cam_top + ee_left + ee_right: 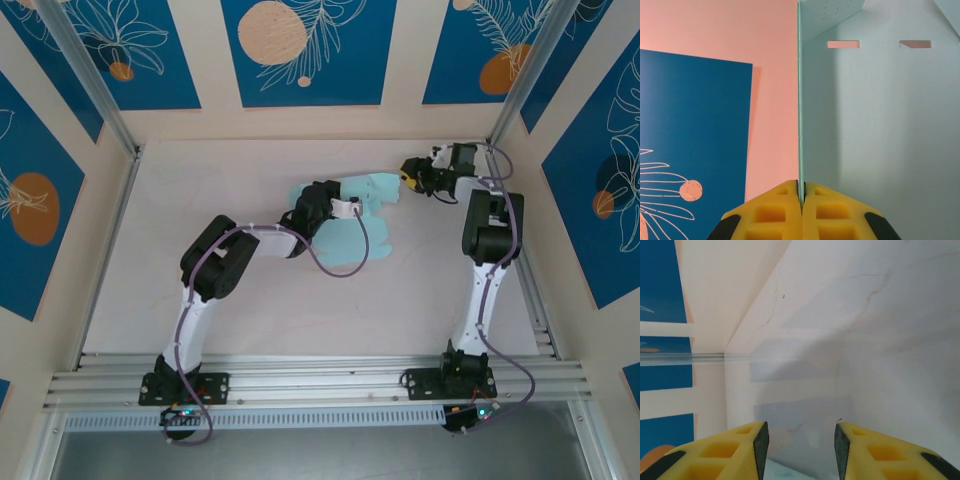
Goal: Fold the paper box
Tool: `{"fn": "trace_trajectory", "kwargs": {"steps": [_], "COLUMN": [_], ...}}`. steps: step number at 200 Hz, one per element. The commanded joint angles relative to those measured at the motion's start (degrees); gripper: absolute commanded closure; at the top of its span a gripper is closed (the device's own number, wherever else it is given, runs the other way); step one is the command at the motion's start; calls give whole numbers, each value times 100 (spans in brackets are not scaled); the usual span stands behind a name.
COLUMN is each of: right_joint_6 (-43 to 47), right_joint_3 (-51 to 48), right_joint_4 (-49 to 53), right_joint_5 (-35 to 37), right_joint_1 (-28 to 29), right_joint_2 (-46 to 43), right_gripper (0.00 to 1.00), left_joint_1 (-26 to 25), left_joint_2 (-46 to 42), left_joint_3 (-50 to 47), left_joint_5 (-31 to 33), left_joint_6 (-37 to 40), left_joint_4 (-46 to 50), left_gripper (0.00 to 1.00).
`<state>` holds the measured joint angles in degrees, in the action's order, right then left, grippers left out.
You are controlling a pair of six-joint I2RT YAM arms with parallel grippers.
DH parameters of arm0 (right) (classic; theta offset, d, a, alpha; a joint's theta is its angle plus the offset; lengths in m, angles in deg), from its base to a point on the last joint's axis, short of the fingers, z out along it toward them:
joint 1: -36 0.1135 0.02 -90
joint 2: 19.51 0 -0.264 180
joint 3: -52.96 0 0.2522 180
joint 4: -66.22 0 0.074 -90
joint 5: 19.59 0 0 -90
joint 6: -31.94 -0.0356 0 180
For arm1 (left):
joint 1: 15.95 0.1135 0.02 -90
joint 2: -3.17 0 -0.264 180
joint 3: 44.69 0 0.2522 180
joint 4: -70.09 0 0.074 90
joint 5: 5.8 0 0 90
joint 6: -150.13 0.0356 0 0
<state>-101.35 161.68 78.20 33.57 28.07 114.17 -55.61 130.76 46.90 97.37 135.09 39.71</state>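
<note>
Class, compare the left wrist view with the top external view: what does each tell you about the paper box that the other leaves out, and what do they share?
Left wrist view: the left gripper is pinched shut on the edge of one panel of the paper box, and two small slits sit near that panel's top. Top external view: how the card spreads over the table, and the right gripper close by its right end. Shared: the pale blue card in the left gripper's hold.
</note>
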Motion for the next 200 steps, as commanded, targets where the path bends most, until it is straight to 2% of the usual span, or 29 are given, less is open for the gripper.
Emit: {"fn": "trace_trajectory", "kwargs": {"steps": [1,31,97,134,200], "right_joint_6": [-115,-9,58,65,83], "right_joint_3": [414,454,-989,-1279,-1765], "right_joint_4": [452,562,-214,-399,-945], "right_joint_5": [-366,-499,-608,-588,-708], "right_joint_1": [62,133,277,392,476], "right_joint_2": [392,416,-395,-564,-921], "right_gripper": [58,58,58,58,58], "left_joint_1": [-43,-52,-52,-43,-33], "left_joint_2": [107,125,252,309,377], "left_joint_3": [58,96,154,138,292], "left_joint_5": [-184,-135,-55,1,81], "left_joint_6": [-168,-156,-72,105,-8], "left_joint_4": [-112,-52,94,124,235], "left_gripper": [100,100,100,100,100]}}
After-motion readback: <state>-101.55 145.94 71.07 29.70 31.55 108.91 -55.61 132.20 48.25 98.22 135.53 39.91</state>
